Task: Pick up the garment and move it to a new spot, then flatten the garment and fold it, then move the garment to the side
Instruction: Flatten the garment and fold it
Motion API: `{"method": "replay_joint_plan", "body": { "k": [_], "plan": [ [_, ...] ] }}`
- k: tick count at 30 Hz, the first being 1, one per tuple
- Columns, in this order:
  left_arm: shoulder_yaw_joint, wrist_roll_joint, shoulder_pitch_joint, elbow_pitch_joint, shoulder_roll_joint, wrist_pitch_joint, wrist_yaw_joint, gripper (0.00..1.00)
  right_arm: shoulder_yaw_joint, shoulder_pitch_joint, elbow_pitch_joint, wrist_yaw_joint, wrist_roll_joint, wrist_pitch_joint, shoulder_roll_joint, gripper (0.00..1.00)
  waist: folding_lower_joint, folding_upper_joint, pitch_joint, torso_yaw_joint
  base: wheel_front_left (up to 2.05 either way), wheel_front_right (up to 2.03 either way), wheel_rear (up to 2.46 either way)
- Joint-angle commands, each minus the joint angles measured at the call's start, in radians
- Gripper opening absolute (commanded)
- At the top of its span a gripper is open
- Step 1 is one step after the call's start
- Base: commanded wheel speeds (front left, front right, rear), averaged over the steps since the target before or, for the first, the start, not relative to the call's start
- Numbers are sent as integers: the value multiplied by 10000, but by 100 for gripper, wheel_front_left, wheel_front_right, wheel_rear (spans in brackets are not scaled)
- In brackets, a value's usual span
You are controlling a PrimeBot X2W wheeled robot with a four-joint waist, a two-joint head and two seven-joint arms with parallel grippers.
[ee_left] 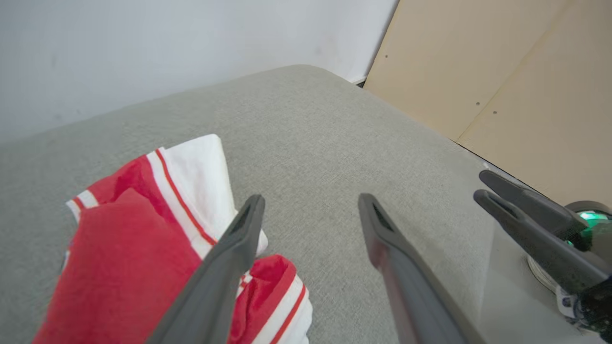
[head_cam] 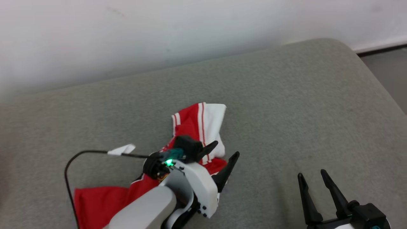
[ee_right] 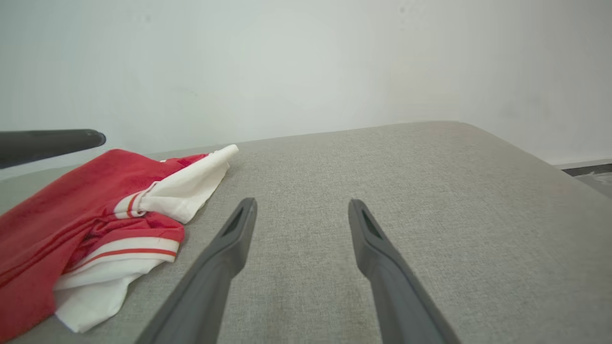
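Cushion (head_cam: 286, 111) of grey fabric spreads under both arms, backed at 12 o'clock by a plain white wall (head_cam: 159, 31). In the left wrist view a beige panel (ee_left: 502, 71) stands past the cushion's far corner at 2 o'clock.

The garment (head_cam: 197, 124), red with white bands and thin red stripes, lies crumpled on the cushion from the middle of the head view down toward 7 o'clock. The pale left forearm crosses its middle and hides that part.

The left gripper (head_cam: 226, 149) hangs at the garment's 3 o'clock edge with its fingers spread wide. One finger is over the cloth, the other over bare cushion, and whether either touches cannot be told.

The right gripper (head_cam: 312, 173), at 5 o'clock and well apart from the garment, also has its fingers parted around nothing.

A black cable (head_cam: 68, 165) loops off the left wrist toward 8 o'clock. It carries a white tag (head_cam: 122, 149) too small to read. A green light (head_cam: 169, 163) glows on that wrist.
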Motion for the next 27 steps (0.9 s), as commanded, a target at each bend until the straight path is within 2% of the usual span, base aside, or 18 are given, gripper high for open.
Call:
{"method": "replay_joint_plan", "body": {
  "k": [1,4,9,17,18,20,22,24,27],
  "plan": [
    [-77,92,-302,434,-112,46,-130,100,24,-138,-23,-27,78,10,-14,100,-1,-1,447,-602,0,0,0],
    [-307,313,-904,1400,-441,145,-411,100,35,-241,-23,-27,149,10,-15,100,-1,-1,607,-869,0,0,0],
    [-841,948,-1713,3166,-622,417,-646,100,115,-342,-7,-27,229,10,-16,100,-1,-1,745,-1147,0,0,0],
    [-889,990,-2202,5160,-673,729,-524,100,86,-323,-47,-27,256,10,-17,100,-1,-1,783,-1243,0,0,0],
    [-908,960,-2228,5306,-703,755,-573,94,83,-317,-47,-27,255,10,-17,100,-1,-1,798,-1233,0,0,0],
    [-924,896,-2262,5564,-774,817,-671,57,87,-331,-50,-27,256,10,-17,100,-1,-1,830,-1214,0,0,0],
    [-987,859,-2284,5794,-853,879,-782,32,100,-383,-45,-27,267,10,-15,100,-1,-1,858,-1204,0,0,0],
    [-898,762,-2320,5973,-942,706,-828,0,137,-438,-48,-27,281,10,-16,100,-1,-1,882,-1212,0,0,0],
    [-756,602,-2375,6107,-1148,360,-891,0,135,-445,-49,-27,283,10,-18,100,-1,-1,882,-1227,0,0,0]
  ]
}}
